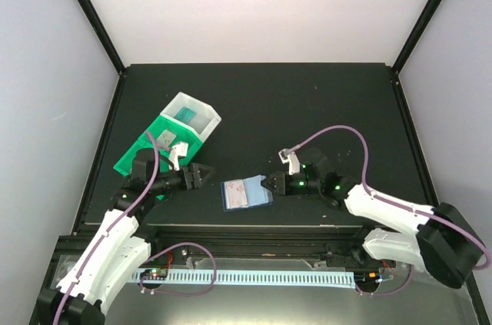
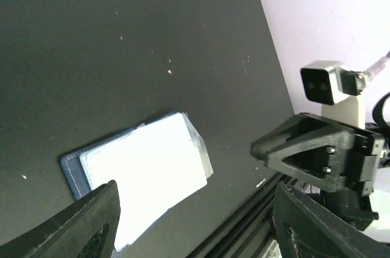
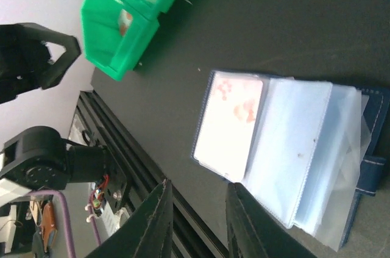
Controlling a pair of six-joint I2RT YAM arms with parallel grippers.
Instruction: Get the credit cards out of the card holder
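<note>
no text, number or brand readable in any view, pale card (image 3: pixel 230 125) in the open card holder (image 3: pixel 374 125) shows only blurred reddish marks, small patches inside the green bin (image 1: pixel 127 160) and the white bin (image 1: pixel 206 119) too small to read

Navy card holder (image 3: pixel 373 148), pale blue inside; pink-blotched white card (image 3: pixel 234 125); green bin (image 3: pixel 116 29).

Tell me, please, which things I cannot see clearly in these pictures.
- Card print: in the left wrist view the card holder is washed out white by glare.
- Number of cards: in the right wrist view the holder's pale sleeves overlap, so only one credit card shows clearly.
- Contents of the green bin: too small in the top view, cut off by the upper edge in the right wrist view.
</note>
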